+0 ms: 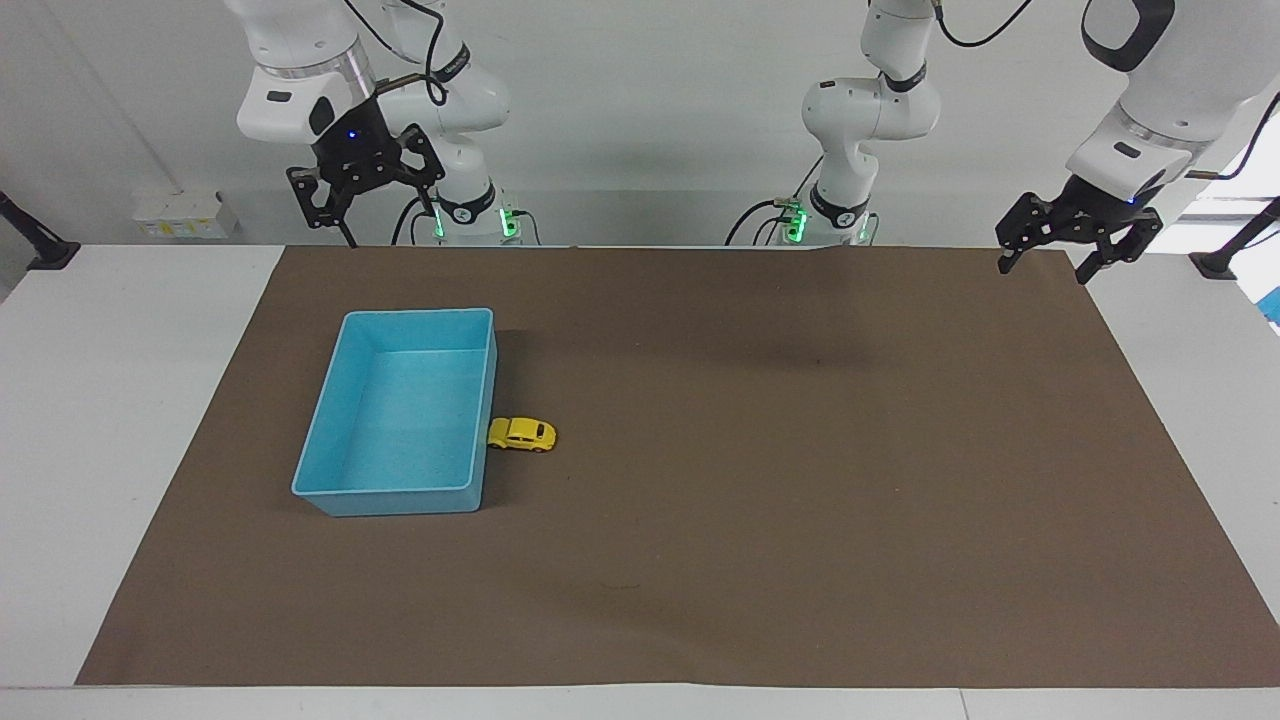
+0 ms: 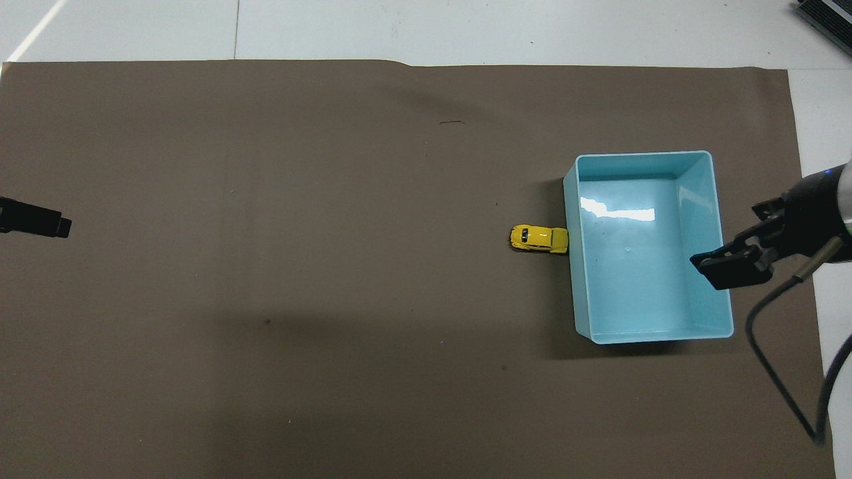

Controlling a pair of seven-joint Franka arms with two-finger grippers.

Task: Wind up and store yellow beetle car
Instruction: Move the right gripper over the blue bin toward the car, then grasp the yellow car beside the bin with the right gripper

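Note:
The yellow beetle car point(image 1: 522, 434) point(image 2: 539, 239) stands on the brown mat, its end against the outside of the blue tray's point(image 1: 420, 314) point(image 2: 642, 154) long wall that faces the left arm's end. The tray holds nothing. My right gripper point(image 1: 380, 215) hangs open and high in the air by the mat's edge at the robots' end, well apart from car and tray. In the overhead view one of its fingers point(image 2: 731, 269) covers the tray's other long wall. My left gripper point(image 1: 1043, 272) waits open above the mat's corner at the left arm's end.
A brown mat point(image 1: 760, 520) covers most of the white table point(image 1: 110, 420). The right arm's black cable point(image 2: 785, 399) loops down beside the tray in the overhead view. Small white boxes point(image 1: 180, 215) sit off the table at the right arm's end.

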